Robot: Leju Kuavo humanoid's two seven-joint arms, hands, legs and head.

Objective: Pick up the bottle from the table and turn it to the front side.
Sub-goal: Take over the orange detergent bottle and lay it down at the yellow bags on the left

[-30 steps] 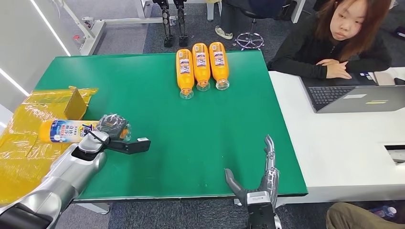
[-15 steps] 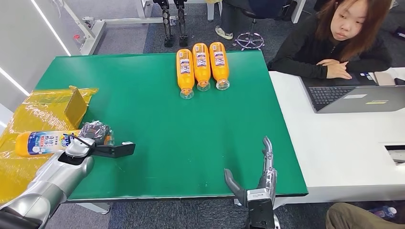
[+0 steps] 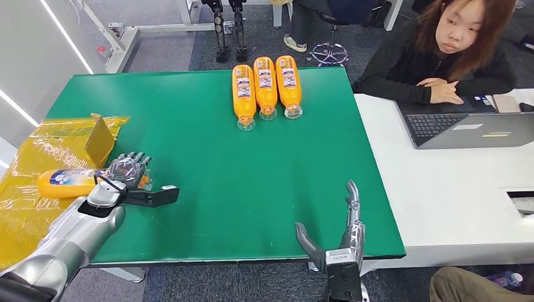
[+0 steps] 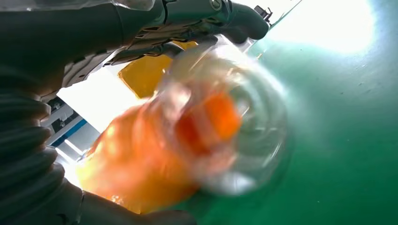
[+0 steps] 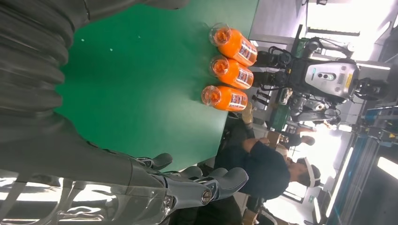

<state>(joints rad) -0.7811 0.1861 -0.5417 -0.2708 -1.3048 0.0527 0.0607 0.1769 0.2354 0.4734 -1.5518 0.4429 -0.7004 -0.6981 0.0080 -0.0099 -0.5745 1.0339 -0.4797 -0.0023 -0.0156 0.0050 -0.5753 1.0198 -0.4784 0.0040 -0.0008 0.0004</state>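
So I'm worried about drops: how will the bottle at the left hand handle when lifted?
The bottle lies on its side and looks round, so it would probably roll if nudged. Its orange plastic hides how full it is, so possibly hefty. The left hand has open fingers at its smooth plastic cap end, which could slip.

Slightly shiny green tabletop, glossy plastics, brushed silver arm.

Table has a slightly shiny green top, smooth, glare patch in left wrist view. Bottle at left hand: glossy orange plastic, clear cap, shiny printed label; blurred close up. Three lined-up bottles same glossy plastic with paper-like labels. Yellow wrap is crinkled shiny plastic film; box in it looks like matt cardboard. Left arm satin silver metal, hand dark grey and semi-gloss. Right hand dark matt grey plastic, ribbed rubbery cover in right wrist view. Side desk smooth white laminate; laptop matt grey.
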